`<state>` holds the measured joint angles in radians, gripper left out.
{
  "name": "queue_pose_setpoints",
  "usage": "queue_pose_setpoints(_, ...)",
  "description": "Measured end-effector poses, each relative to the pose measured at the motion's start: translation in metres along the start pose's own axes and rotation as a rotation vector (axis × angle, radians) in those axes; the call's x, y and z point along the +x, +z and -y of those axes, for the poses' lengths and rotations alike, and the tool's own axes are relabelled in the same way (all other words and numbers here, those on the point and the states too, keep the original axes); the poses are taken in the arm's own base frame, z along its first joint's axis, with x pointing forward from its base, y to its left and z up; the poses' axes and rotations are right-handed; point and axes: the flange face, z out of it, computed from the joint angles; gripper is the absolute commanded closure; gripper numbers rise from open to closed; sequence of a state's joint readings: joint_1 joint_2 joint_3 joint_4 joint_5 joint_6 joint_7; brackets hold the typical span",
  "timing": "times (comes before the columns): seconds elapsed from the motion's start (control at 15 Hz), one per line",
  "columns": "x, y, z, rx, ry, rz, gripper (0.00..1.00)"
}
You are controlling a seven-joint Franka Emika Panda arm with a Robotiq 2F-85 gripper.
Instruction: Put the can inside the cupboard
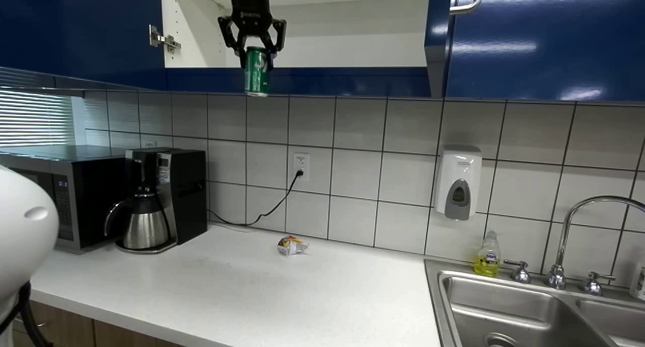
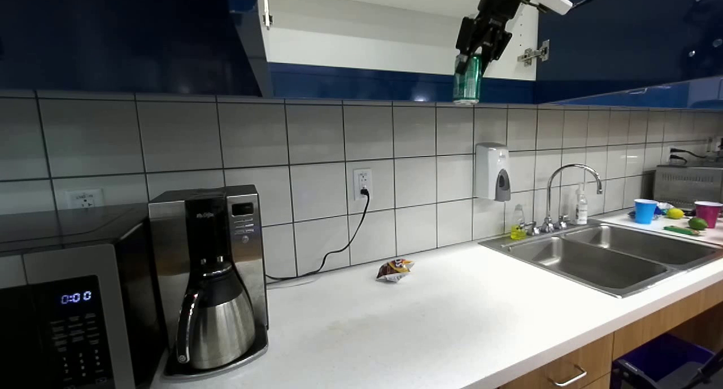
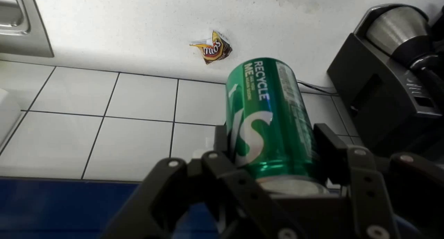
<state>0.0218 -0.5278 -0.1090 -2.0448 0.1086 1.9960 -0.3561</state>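
Note:
The green can (image 1: 257,77) is held upright in my gripper (image 1: 259,64), in front of the open cupboard. The can also shows in an exterior view (image 2: 466,85) and large in the wrist view (image 3: 265,103). The black fingers of the gripper, seen too in an exterior view (image 2: 475,64) and the wrist view (image 3: 272,136), are shut around its upper part. The cupboard (image 1: 352,80) has glossy dark blue doors swung open and a white interior. Its blue lower edge (image 2: 350,78) lies behind the can in both exterior views, and the can's base reaches about down to it.
Open doors (image 1: 80,29) (image 2: 621,39) flank the opening. Below stand a coffee maker (image 1: 189,196) and a black microwave (image 1: 101,201). A crumpled snack wrapper (image 1: 292,246) lies on the white counter (image 1: 302,296). A soap dispenser (image 1: 458,183) hangs above the sink (image 1: 438,306).

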Motion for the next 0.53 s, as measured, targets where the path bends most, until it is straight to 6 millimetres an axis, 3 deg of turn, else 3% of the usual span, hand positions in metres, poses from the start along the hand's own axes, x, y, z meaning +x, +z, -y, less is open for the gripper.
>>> queue_pose_setpoints(0.27, 0.017, -0.029, 0.009, -0.014, 0.006, -0.049, 0.62)
queue_pose_setpoints(0.53, 0.04, -0.044, 0.012, -0.026, 0.028, -0.085, 0.62)
